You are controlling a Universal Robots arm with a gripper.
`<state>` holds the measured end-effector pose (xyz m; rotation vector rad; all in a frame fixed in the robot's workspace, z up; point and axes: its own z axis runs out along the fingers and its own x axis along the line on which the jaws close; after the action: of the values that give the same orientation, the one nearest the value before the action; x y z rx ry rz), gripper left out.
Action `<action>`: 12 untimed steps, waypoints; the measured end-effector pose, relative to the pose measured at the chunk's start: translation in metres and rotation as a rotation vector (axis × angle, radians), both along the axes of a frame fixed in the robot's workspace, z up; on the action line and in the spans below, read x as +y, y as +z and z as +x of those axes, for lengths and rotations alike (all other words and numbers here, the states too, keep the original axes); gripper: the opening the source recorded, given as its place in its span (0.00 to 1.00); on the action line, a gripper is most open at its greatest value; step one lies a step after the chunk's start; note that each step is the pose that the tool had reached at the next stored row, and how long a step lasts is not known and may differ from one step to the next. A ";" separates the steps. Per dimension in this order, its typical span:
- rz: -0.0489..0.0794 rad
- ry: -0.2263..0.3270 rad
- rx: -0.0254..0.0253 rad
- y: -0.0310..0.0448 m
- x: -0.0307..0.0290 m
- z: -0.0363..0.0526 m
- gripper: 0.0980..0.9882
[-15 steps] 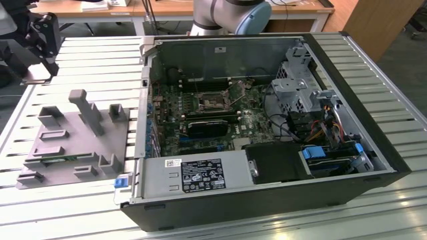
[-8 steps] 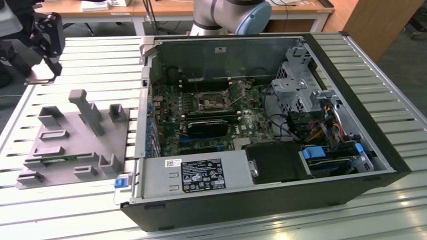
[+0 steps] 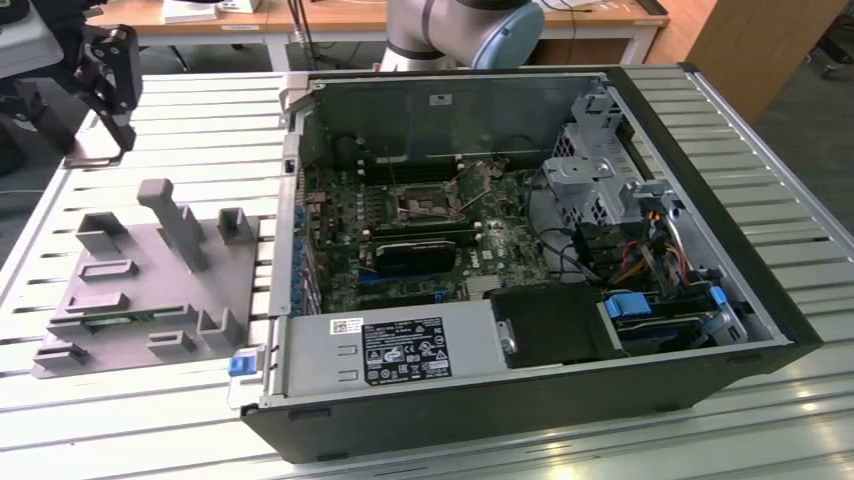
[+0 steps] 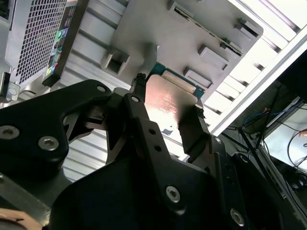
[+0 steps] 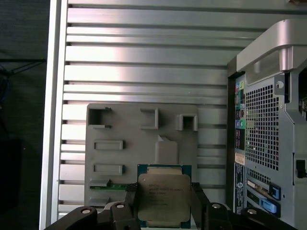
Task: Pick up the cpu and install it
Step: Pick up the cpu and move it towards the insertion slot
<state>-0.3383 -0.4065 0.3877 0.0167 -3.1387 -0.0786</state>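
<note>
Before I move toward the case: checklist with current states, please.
1. Grip on cpu: ok. The gripper has its fingers on two opposite edges.
2. The cpu sits square in the grip: ok in the first wrist view.
3. The cpu is clear of the fixture: ok, it is held in the air apart from it.
4. Case side open: ok.
5. Socket uncovered: looks ok in the exterior view, but cannot tell for the pins.
6. The cpu corner matches the socket: cannot tell.
</note>
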 end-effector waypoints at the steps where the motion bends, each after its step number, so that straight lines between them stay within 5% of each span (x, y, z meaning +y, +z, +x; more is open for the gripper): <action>1: 0.000 0.000 0.0000 0.0000 0.0000 0.0018 0.48; 12: 0.000 0.000 0.0000 0.0000 0.0000 0.0199 0.48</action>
<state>-0.3184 -0.4065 0.3877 0.0167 -3.1387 -0.0787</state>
